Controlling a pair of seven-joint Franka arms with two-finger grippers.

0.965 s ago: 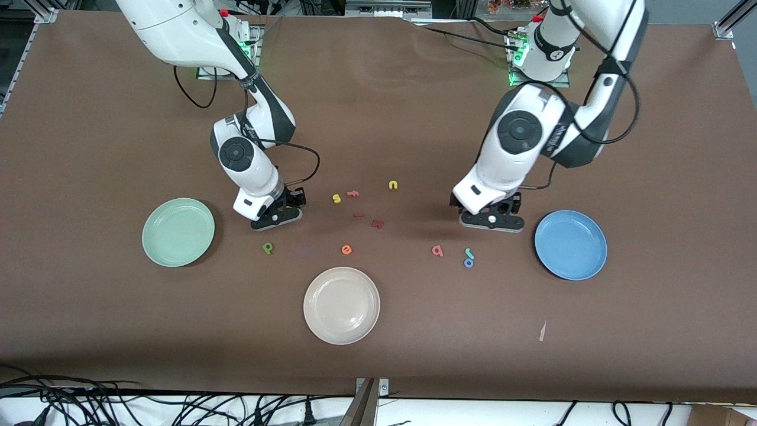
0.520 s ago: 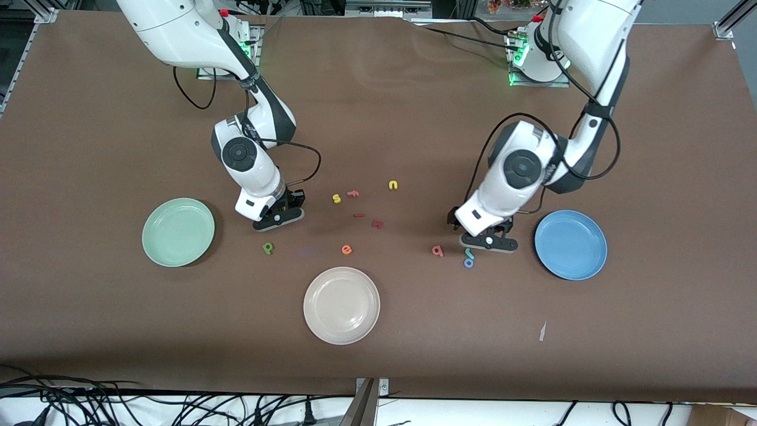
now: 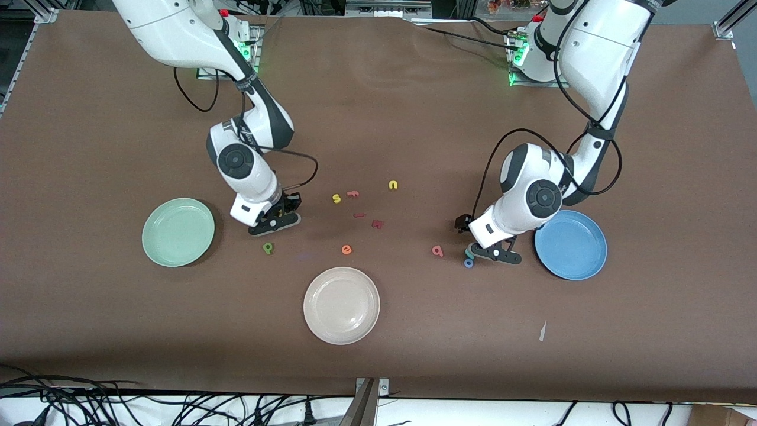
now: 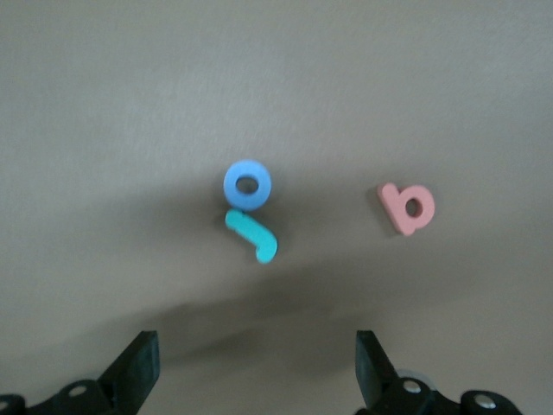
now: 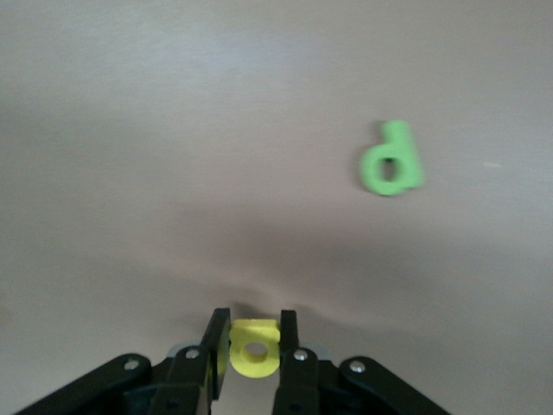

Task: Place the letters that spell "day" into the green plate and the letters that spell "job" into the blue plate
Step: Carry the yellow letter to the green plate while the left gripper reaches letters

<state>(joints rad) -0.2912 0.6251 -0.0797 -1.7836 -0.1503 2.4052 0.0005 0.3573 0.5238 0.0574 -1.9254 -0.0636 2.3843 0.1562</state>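
Fingers point(image 5: 218, 344) of the right gripper point(image 5: 254, 341) pinch the yellow "a" point(image 5: 254, 349).
Left gripper point(image 4: 257, 363) gapes wide above the teal "j" point(image 4: 252, 236); green plate point(image 3: 178, 232) and blue plate point(image 3: 571, 244) hold nothing.

The table point(image 3: 89, 331) is covered in plain brown, and on it sit a pale mint-green plate point(image 3: 178, 232), a cream-white plate point(image 3: 341, 305) and a medium-blue plate point(image 3: 571, 244). The small letters are a blue ring point(image 4: 247, 185), a teal hook point(image 4: 252, 236), a salmon-pink one point(image 4: 407, 207), a green one point(image 5: 391, 161), an orange one point(image 3: 346, 249) and dark red ones point(image 3: 377, 223). The yellow letter point(image 5: 253, 348) sits between black fingers point(image 5: 217, 344).
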